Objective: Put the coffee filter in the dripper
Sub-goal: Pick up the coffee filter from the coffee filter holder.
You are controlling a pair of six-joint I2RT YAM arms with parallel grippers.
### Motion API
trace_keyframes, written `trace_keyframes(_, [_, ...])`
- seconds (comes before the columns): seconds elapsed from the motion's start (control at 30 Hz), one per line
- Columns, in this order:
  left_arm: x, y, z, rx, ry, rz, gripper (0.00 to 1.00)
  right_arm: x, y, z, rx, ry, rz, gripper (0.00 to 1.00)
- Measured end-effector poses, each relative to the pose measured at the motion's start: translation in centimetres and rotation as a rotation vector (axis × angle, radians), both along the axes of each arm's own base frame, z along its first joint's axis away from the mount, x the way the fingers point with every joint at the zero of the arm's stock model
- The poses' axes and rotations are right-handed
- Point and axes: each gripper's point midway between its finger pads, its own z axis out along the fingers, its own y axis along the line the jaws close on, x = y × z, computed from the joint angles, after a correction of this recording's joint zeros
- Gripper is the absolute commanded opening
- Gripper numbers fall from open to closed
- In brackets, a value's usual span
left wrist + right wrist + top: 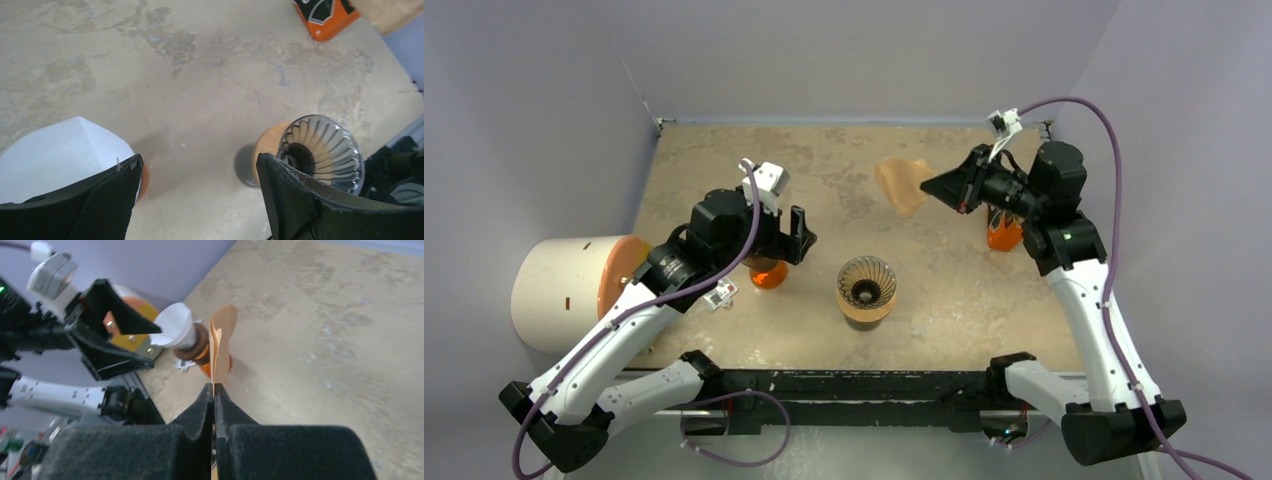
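Reaches from lower left to mid-frame with left gripper (802,232), jaws spread wide. Reaches from lower right toward upper centre with right gripper (930,185), jaws pinched flat on coffee filter (902,186).

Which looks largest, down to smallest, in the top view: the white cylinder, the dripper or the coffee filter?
1. white cylinder, clearly largest.
2. dripper and coffee filter look alike; the filter is held up by the right gripper, nearer the camera, so unranked.
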Motion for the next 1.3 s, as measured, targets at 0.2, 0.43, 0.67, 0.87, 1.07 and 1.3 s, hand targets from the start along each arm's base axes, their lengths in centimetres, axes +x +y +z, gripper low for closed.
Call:
trace_keyframes(0.2, [-1.6, -2.3, 0.0, -0.13, 0.057, -0.094, 0.82, -3.0, 2.5, 0.5, 0.048, -0.041, 0.186, 0.0])
trace_keyframes(0.43, [-4.0, -5.2, 1.5, -0.318, 0.115, -0.235, 0.82, -6.8, 3.9, 1.7, 0.075, -0.109, 0.349, 0.0])
trace_keyframes(0.67, [-6.2, -6.5, 3.8, -0.37, 0.149, -0.366, 0.8, -10.4, 4.0, 3.2, 0.087, -0.176, 0.446, 0.0])
trace_keyframes(0.87, [-8.7, -6.2, 7.2, -0.36, 0.147, -0.475, 0.78, -12.5, 4.1, 2.6, 0.064, -0.17, 0.505, 0.0])
trace_keyframes(1.07, [-10.6, -5.0, 8.5, -0.308, 0.164, -0.512, 0.76, -14.2, 4.7, 1.3, 0.033, -0.13, 0.587, 0.0])
trace_keyframes(1.3, [-11.5, -3.8, 8.5, -0.234, 0.203, -0.509, 0.75, -16.6, 6.8, 0.3, -0.017, -0.086, 0.751, 0.0])
